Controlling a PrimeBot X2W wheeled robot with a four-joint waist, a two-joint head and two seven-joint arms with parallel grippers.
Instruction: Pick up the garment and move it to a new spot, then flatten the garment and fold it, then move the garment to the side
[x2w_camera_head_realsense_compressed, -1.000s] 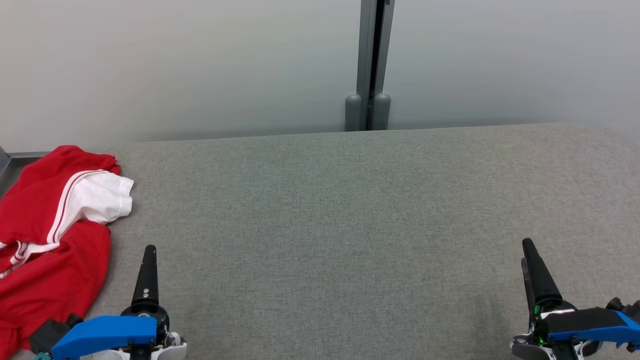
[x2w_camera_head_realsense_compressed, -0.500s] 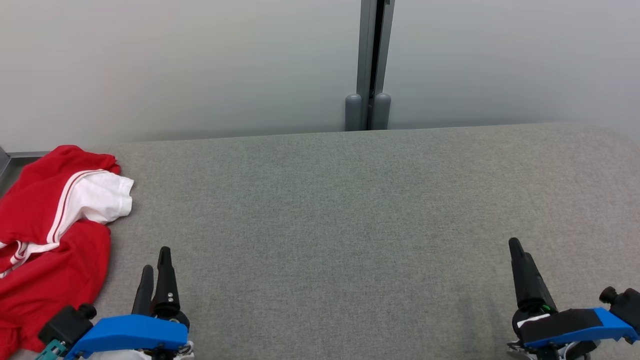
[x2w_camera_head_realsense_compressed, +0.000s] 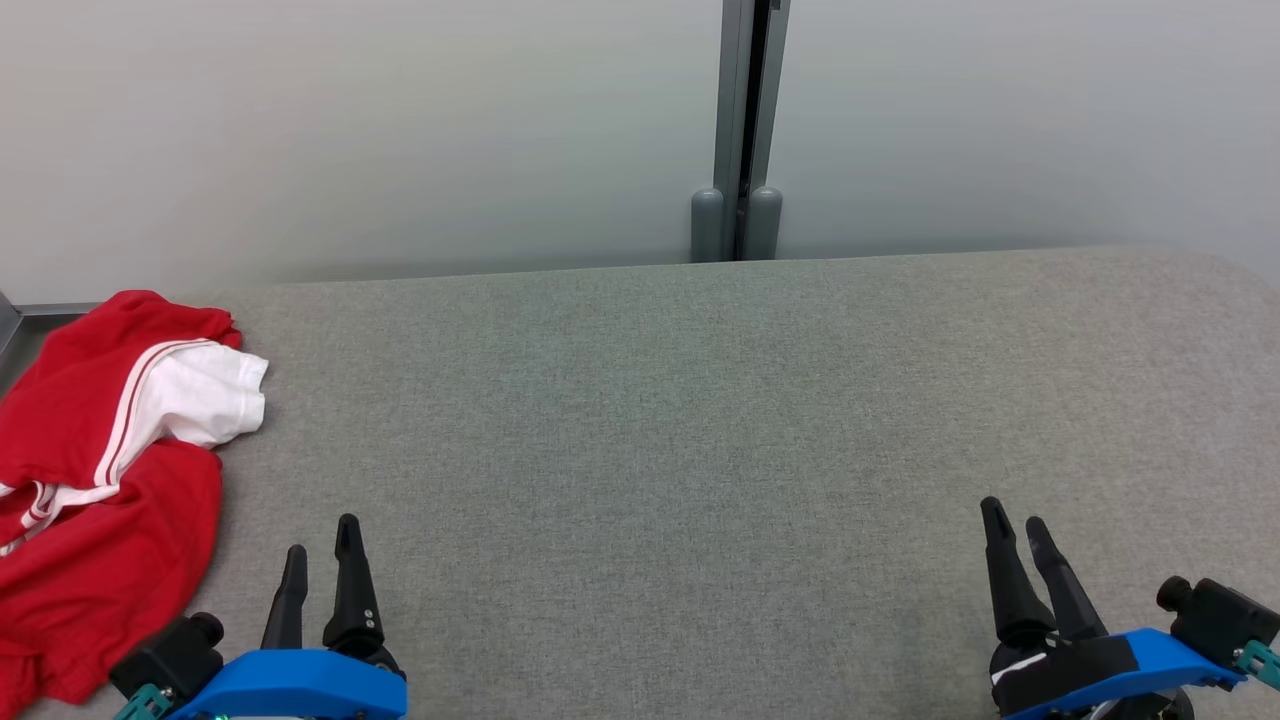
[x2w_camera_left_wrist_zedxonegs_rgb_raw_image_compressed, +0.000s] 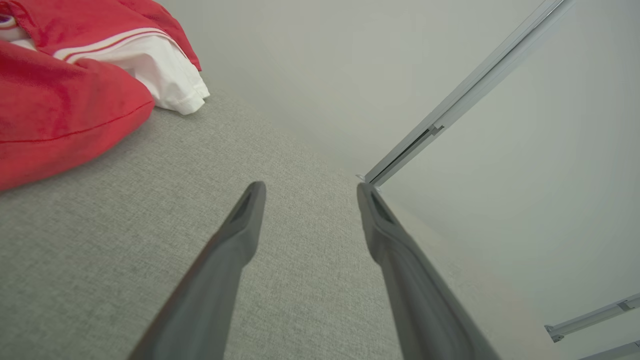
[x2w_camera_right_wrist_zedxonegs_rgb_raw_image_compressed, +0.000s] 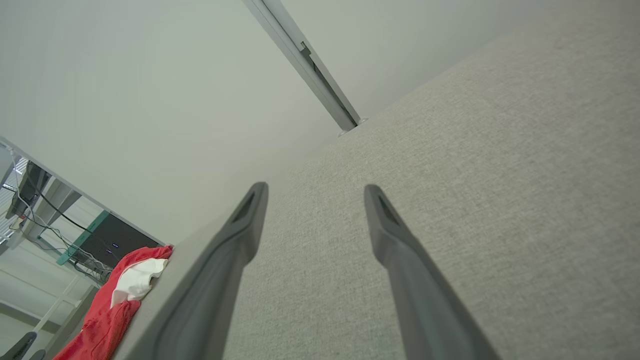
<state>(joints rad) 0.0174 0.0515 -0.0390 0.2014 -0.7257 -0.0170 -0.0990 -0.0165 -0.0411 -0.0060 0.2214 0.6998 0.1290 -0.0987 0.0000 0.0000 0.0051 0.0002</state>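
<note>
The garment (x2w_camera_head_realsense_compressed: 90, 470) is red with a white panel and white stripes; it lies crumpled at the table's left edge, partly over it. Its red folds (x2w_camera_left_wrist_zedxonegs_rgb_raw_image_compressed: 60, 105) sit to the upper left in the left wrist view, and the garment (x2w_camera_right_wrist_zedxonegs_rgb_raw_image_compressed: 117, 295) shows small at the lower left of the right wrist view. My left gripper (x2w_camera_head_realsense_compressed: 320, 535) stands open near the front edge, just right of the cloth and apart from it, with nothing between its fingers. Far over at the lower right my right gripper (x2w_camera_head_realsense_compressed: 1010, 515) is open and empty too.
The grey fabric table (x2w_camera_head_realsense_compressed: 680, 420) stretches wide between the two grippers. A pale wall with a grey vertical post (x2w_camera_head_realsense_compressed: 740, 130) runs behind its far edge. Beyond the table's left end stand a dark cabinet and cables (x2w_camera_right_wrist_zedxonegs_rgb_raw_image_compressed: 100, 240).
Both grippers have drawn back toward the front edge and rolled, so both fingers of each now show side by side. The garment has not moved.
</note>
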